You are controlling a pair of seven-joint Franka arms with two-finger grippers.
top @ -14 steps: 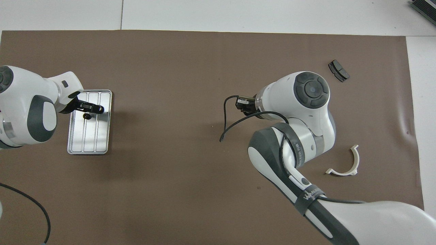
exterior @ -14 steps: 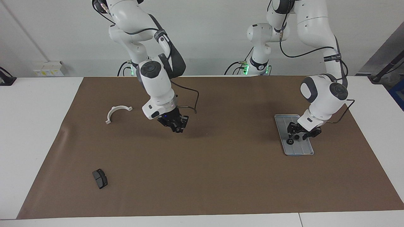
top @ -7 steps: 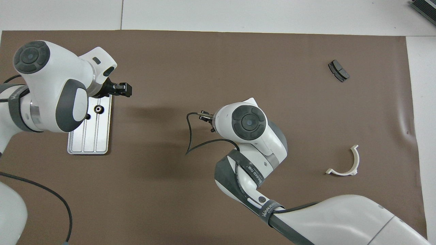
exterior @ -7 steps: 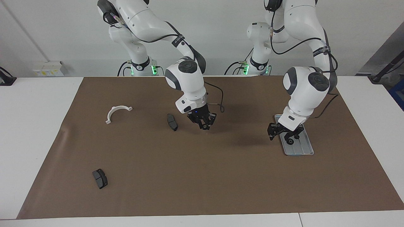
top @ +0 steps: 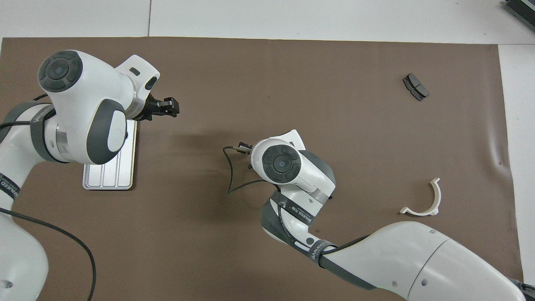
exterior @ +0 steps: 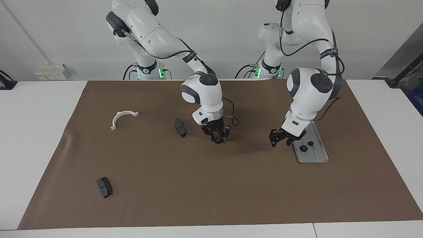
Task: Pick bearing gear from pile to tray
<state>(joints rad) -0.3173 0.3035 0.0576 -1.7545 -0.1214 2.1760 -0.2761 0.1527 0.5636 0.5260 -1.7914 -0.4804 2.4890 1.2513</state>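
Observation:
The silver tray [exterior: 316, 155] lies on the brown mat toward the left arm's end and holds two small black gears [exterior: 303, 148]. In the overhead view the left arm covers most of the tray [top: 109, 180] and hides the gears. My left gripper [exterior: 279, 138] is open and empty, high over the mat just beside the tray, and it also shows in the overhead view [top: 173, 107]. My right gripper [exterior: 217, 138] hangs over the middle of the mat, letting go of a small black gear [exterior: 217, 141]. In the overhead view its own wrist hides it.
A dark brake pad [exterior: 180, 128] lies beside the right gripper, toward the right arm's end. Another pad [exterior: 104, 187] [top: 415, 87] lies farther from the robots. A white half-ring bracket [exterior: 123, 118] [top: 424, 200] lies near the right arm's end.
My right gripper moved toward the mat's middle, no longer hiding the brake pad in the facing view. My left gripper left the tray, with a second gear now in it, and moved toward the middle.

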